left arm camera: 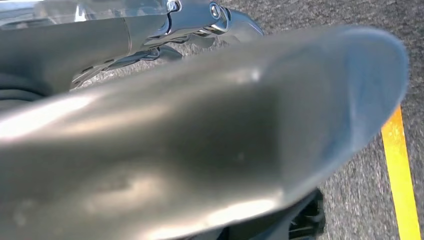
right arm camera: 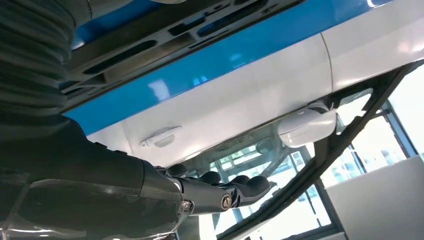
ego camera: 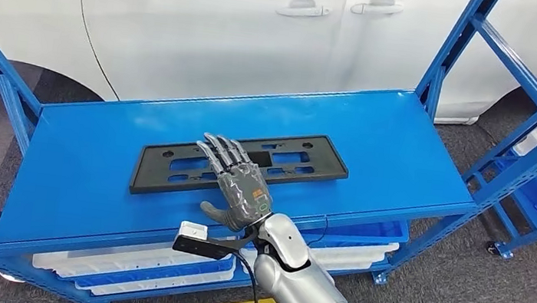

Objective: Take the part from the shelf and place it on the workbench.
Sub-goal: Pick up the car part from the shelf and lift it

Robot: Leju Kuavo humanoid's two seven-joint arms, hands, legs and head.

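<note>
The part point(ego camera: 241, 163), a flat black plastic frame with slots and holes, lay flat on the top level of the blue shelf point(ego camera: 77, 174), roughly at its middle and slightly askew to the front edge. It had not been lifted. The right hand point(ego camera: 234, 182) was held above the near long edge of the part, fingers stretched forward and spread apart, with nothing in it. Whether the fingertips touched the part could not be told from the head view; in the right wrist view a gap appeared between the hand and the shelf. The left hand point(left arm camera: 200, 20) was seen beside the robot's own body above the floor, and whether it was apart or closed could not be told. A white car point(ego camera: 212, 21) stood just behind the shelf. White trays point(ego camera: 136, 263) were stacked on the lower level. No workbench was seen. The task was judged to be at its start: the grasp, the lift, the carry and the placing were all left.
</note>
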